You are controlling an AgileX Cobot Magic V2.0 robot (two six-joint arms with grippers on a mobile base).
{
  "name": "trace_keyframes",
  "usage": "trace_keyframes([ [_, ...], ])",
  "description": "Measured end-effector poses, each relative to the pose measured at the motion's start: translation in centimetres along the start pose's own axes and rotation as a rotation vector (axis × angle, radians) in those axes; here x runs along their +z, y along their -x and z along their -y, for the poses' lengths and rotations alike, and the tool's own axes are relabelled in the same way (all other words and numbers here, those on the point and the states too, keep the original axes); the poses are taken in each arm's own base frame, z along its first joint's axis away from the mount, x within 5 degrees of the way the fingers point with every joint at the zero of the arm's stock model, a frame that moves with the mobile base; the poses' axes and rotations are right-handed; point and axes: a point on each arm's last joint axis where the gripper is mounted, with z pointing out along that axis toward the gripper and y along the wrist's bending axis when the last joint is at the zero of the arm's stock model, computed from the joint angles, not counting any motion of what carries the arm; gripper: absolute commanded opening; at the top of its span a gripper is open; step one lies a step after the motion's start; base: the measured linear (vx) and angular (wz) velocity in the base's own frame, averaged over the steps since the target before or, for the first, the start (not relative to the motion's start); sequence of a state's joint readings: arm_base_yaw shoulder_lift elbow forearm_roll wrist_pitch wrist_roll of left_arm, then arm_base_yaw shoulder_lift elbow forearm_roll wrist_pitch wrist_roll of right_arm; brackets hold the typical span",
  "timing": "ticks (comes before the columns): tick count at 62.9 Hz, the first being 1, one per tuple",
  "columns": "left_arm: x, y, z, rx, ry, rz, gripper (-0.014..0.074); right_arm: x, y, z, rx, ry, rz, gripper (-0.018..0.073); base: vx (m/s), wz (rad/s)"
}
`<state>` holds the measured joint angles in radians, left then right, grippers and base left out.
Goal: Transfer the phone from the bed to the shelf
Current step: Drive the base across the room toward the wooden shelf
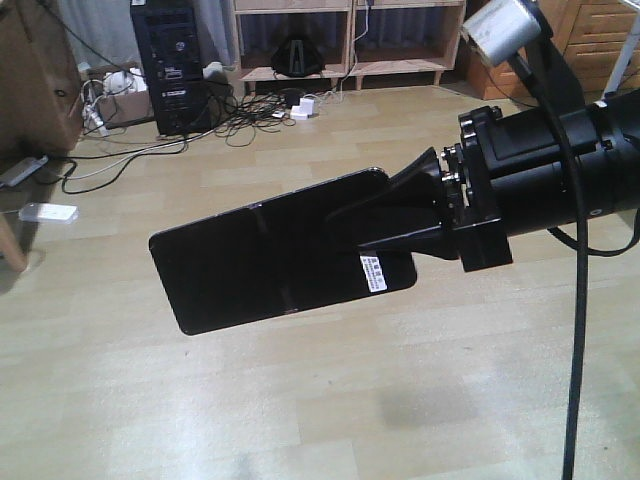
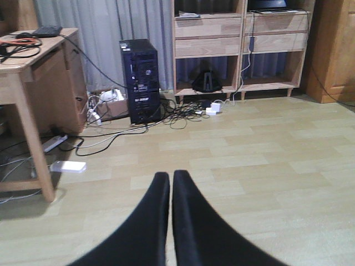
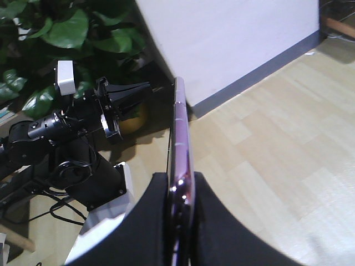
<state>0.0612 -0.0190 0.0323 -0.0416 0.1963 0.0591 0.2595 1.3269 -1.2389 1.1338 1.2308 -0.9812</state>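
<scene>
Left gripper sits at bottom centre over the pale plank floor, black fingers pressed together with a hairline slit between them and nothing held. Shelf stands at the far wall, upper centre-right, with a dark object in its lower left compartment. Black PC tower is just left of it, cable tangle in front. Wooden desk is at the left edge, with a flat white box on the floor near its leg.
</scene>
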Motion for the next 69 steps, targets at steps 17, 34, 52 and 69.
trace_keyframes([
  [17,0.0,0.0,0.0,0.0,0.0,0.0,0.0001,0.0,0.0,0.0,0.0,0.0,0.0,-0.0002,0.34,-0.18],
  [34,0.0,0.0,0.0,0.0,0.0,0.0,0.0001,0.01,-0.02,0.01,0.001,0.0,0.0,-0.0002,0.34,-0.18],
  [52,0.0,0.0,0.0,0.0,0.0,0.0,0.0001,0.01,-0.02,0.01,0.001,0.0,0.0,-0.0002,0.36,-0.14],
  [69,0.0,0.0,0.0,0.0,0.0,0.0,0.0001,0.01,-0.02,0.01,0.001,0.0,0.0,-0.0002,0.37,-0.15],
])
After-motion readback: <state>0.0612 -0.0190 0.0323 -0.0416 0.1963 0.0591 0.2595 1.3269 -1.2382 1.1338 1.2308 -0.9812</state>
